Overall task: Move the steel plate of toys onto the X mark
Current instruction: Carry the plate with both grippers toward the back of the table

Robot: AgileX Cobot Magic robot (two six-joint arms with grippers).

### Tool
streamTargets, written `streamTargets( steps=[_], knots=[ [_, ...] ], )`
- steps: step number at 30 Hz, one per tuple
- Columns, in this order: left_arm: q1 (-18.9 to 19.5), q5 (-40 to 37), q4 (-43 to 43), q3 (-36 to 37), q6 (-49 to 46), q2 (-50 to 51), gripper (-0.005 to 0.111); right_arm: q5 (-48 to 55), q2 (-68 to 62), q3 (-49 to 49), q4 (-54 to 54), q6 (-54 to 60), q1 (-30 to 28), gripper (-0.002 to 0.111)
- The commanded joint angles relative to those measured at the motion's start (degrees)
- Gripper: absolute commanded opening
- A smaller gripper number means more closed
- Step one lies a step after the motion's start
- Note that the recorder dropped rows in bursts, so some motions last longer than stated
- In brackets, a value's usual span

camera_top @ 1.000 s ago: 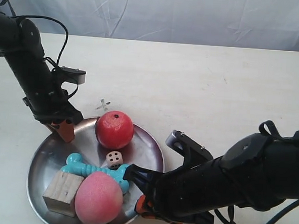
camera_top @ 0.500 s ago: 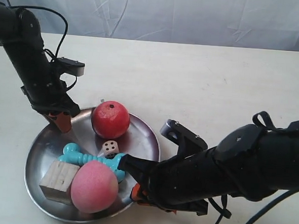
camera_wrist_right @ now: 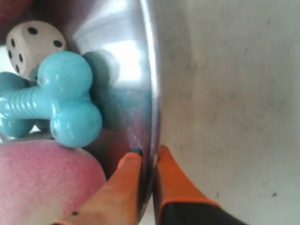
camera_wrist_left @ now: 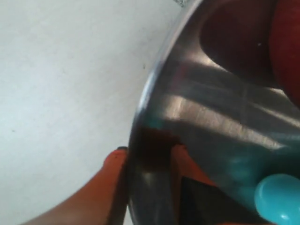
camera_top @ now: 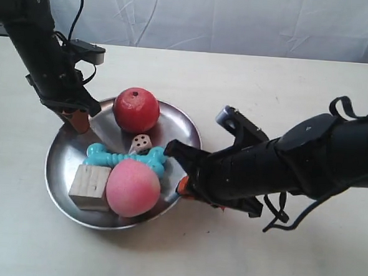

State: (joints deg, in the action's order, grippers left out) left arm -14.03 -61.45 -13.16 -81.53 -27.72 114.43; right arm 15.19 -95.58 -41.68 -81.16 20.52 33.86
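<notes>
Steel plate (camera_top: pixel 67 159), rim between left fingers (camera_wrist_left: pixel 101 190), apple (camera_wrist_left: pixel 287 51) cut off

two chunky matte-black arms (camera_top: pixel 295 167), thin black cables (camera_top: pixel 80 11) looping off them, grey blocks (camera_top: pixel 89 51) behind the jaws, bright orange fingers (camera_wrist_right: pixel 119 187)

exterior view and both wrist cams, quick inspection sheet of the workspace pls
surface: cream table, a few tiny dark specks
job's things: steel plate holds red apple, pink peach, turquoise bone, die, wooden cube; X mark not made out
clutter: nothing seen
grippers: left gripper and right gripper each clamp the plate's rim, on opposite sides
cables: black loops hang off the right arm; black cable arcs over the left arm
surroundings: wrinkled pale cloth backdrop
</notes>
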Motion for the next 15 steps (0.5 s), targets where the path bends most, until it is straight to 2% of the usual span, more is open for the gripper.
streamTargets(
  steps=[1,9,15],
  knots=[
    [-2.63,-8.52,-10.61,-3.46,0.85,0.60,0.000,0.58,0.04,-5.62,-0.30,2.32,-2.11,-0.001],
    [-2.63,-8.52,-6.43,-14.31,1.38,10.35,0.000,0.88,-12.33,-15.21,4.21,1.16,-5.86,-0.001],
    [-2.63,-8.52,-6.13,-19.28,1.92,15.83,0.000,0.91,-20.81,-22.38,8.48,0.79,-5.87,-0.001]
  ],
)
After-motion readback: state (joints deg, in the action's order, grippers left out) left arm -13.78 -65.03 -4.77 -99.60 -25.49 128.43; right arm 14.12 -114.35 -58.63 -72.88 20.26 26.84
